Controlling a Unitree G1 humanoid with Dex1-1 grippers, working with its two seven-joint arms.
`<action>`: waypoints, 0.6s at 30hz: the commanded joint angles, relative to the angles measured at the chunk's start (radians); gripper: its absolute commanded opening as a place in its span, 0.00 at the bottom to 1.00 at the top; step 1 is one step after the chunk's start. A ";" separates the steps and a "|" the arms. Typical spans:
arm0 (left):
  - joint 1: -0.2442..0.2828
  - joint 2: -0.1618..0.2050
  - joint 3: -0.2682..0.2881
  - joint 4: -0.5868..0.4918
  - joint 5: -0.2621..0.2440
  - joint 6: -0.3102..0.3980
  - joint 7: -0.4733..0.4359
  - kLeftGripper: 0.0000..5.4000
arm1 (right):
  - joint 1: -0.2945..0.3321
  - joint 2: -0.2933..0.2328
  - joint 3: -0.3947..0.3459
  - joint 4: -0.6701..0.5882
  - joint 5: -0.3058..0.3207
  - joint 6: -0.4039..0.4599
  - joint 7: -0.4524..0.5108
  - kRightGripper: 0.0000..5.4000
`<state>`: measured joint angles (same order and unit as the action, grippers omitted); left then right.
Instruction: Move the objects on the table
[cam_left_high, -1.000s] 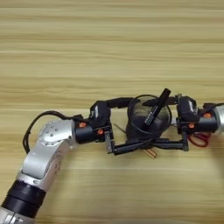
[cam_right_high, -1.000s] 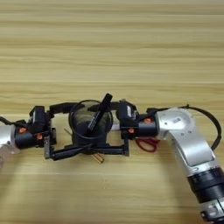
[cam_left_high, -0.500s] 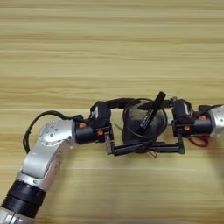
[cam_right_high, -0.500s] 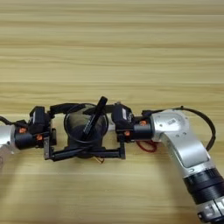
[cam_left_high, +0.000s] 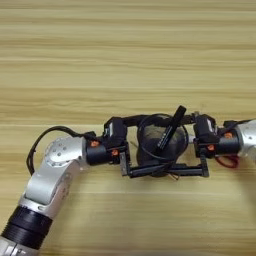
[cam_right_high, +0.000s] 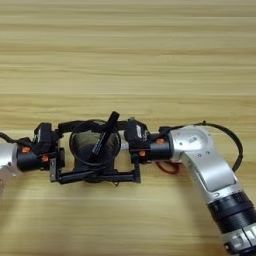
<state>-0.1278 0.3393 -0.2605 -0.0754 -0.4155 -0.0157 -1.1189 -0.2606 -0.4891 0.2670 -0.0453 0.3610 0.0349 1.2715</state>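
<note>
Your desk (cam_left_high: 100, 55) is bare light wood with grain running 9 to 3 o'clock; no room shows beyond it. The cup (cam_left_high: 161, 146) stands low of centre, a marker (cam_left_high: 170, 130) leaning toward 1 o'clock. Your left hand (cam_left_high: 145, 159) and right hand (cam_right_high: 117, 161) flank it, fingers spread around it. Scissors (cam_left_high: 227, 161) peek out at 3 o'clock.
</note>
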 joint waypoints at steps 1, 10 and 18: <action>-0.001 0.011 -0.004 -0.007 0.012 -0.004 -0.007 0.87 | -0.025 0.005 -0.001 -0.023 0.004 0.002 0.000 0.89; -0.004 0.003 0.001 -0.001 0.010 -0.009 0.000 0.87 | -0.022 0.007 -0.003 -0.021 0.006 -0.002 -0.002 0.96; -0.007 -0.004 0.009 0.001 0.007 -0.011 0.009 0.87 | -0.016 0.008 -0.006 -0.023 0.008 0.001 -0.002 1.00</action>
<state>-0.1279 0.3347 -0.2568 -0.0750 -0.4159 -0.0167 -1.1156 -0.2627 -0.4778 0.2668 -0.0532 0.3637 0.0346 1.2695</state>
